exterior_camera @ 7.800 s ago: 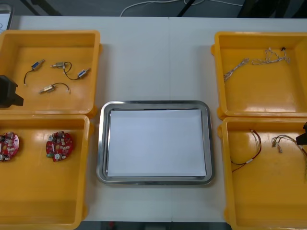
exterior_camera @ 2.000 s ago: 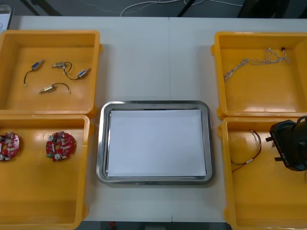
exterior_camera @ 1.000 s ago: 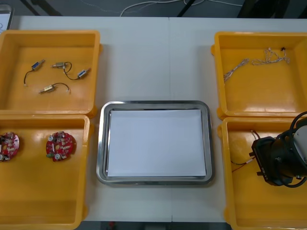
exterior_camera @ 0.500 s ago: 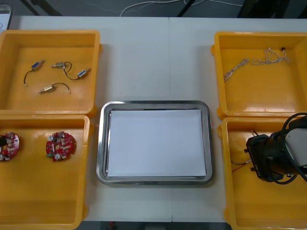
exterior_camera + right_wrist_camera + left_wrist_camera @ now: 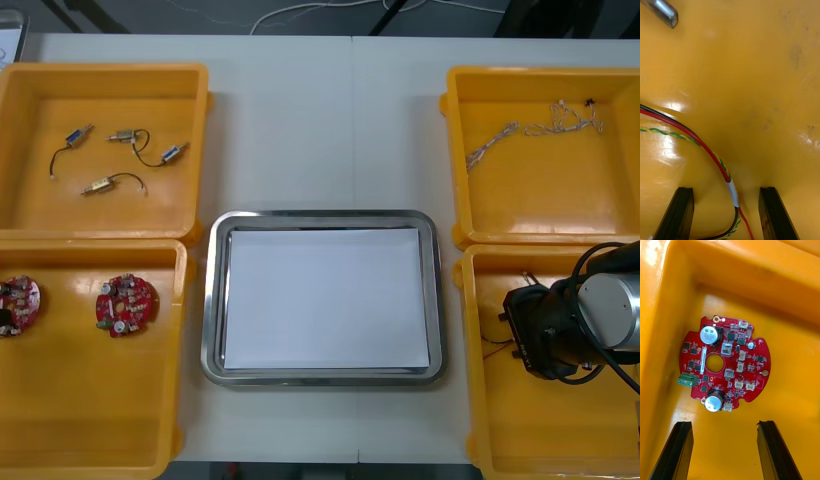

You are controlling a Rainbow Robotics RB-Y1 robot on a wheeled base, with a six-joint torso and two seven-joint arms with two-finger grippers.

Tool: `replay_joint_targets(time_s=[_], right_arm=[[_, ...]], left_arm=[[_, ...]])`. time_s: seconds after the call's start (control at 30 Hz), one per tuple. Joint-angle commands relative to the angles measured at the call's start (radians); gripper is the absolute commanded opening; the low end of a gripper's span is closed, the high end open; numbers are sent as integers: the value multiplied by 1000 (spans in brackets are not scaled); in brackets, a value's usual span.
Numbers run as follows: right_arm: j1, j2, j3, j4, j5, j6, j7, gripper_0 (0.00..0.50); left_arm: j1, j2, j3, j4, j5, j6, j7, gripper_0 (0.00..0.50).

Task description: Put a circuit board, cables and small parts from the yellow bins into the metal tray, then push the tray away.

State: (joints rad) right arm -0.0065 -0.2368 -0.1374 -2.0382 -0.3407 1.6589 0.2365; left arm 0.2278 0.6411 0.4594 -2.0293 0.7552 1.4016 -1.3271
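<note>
Right hand (image 5: 726, 188) gapes empty astride the red and yellow cable (image 5: 685, 130) in the near right bin (image 5: 560, 440) — shut too high, it may snag one strand; left hand (image 5: 724, 423), open, hangs over a circuit board (image 5: 748, 363).

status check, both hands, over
Right hand open, straddling red and yellow cable, near right yellow bin. Left hand open over red circuit board. Nothing blocking.

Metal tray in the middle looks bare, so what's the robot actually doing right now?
The right gripper is down in the near right yellow plastic bin, jaws open on either side of a thin red and yellow cable. The left gripper hangs over the near left yellow bin, jaws open, just short of a round red circuit board. The shiny rectangular metal tray holds nothing yet.
</note>
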Motion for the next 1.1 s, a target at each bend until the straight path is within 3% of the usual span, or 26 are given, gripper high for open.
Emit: replay_joint_targets(time_s=[0.03, 0.13, 0.17, 0.23, 0.3, 0.37, 0.43, 0.7, 1.1], right_arm=[[20, 14, 22, 4, 8, -8, -31, 500], [19, 14, 22, 4, 6, -8, -28, 500], [19, 14, 24, 4, 5, -10, -28, 480], [20, 14, 22, 4, 0, -10, -25, 249], [19, 11, 22, 4, -9, -8, -23, 175], [19, 7, 22, 3, -18, -10, -20, 49], [19, 1, 19, 1, -29, -8, -16, 0], [13, -41, 18, -10, -81, 2, -8, 0], [-13, -157, 6, -86, -159, 97, -6, 0]], left_arm=[[18, -9, -11, 18, 7, -15, -69, 500], [10, -8, -11, 35, 9, -20, -78, 500], [10, -9, -11, 37, 9, -20, -80, 500], [7, -4, -18, 40, 1, -16, -84, 500], [5, 0, -25, 46, -2, -18, -84, 500], [2, 6, -31, 47, -2, -16, -78, 500], [-2, 8, -38, 49, -8, -15, -76, 500], [-51, 8, -64, 101, -25, -15, -86, 500], [-76, 14, -74, 113, -43, -16, -83, 500]])
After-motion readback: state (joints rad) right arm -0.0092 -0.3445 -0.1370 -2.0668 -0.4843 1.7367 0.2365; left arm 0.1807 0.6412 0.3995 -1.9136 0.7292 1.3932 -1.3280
